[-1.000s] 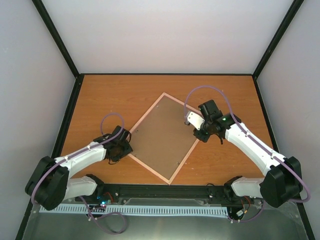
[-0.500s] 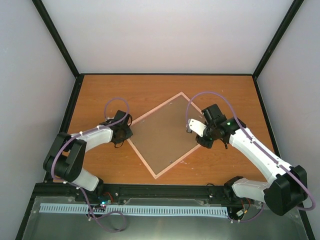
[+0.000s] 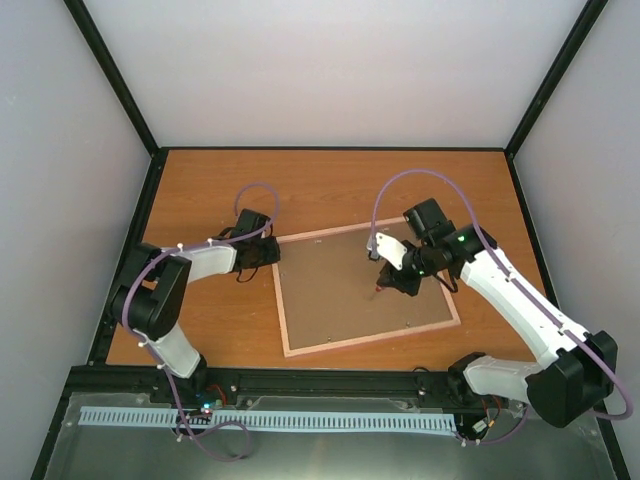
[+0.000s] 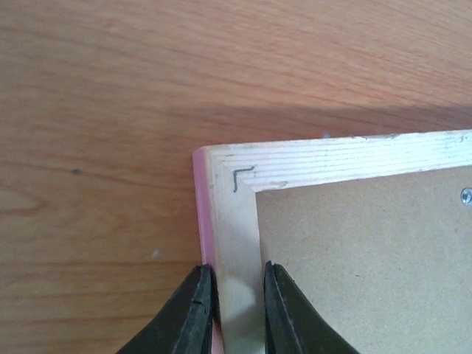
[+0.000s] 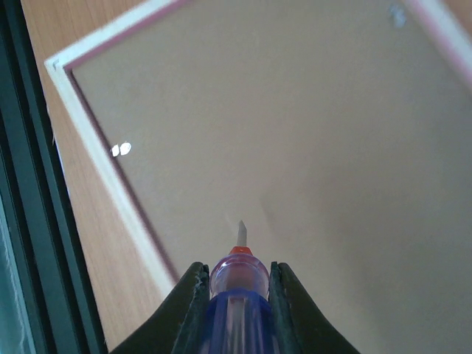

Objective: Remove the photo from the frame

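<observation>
Tabletop (image 4: 110, 110): left tool (image 4: 237, 276) snug on frame (image 4: 332, 162)

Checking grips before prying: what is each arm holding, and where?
Left fingers pinch the pink rectangular picture frame by its pale wooden rail beside a corner. Right fingers clamp the purple-handled screwdriver by its handle, tip forward.

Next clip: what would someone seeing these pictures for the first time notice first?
A big pink-edged picture frame lies back side up in the middle of the wooden table, its brown board showing. The left claw pinches the frame's far left corner rail, while the right claw grips a purple-handled screwdriver with its tip pointing down at the board.
</observation>
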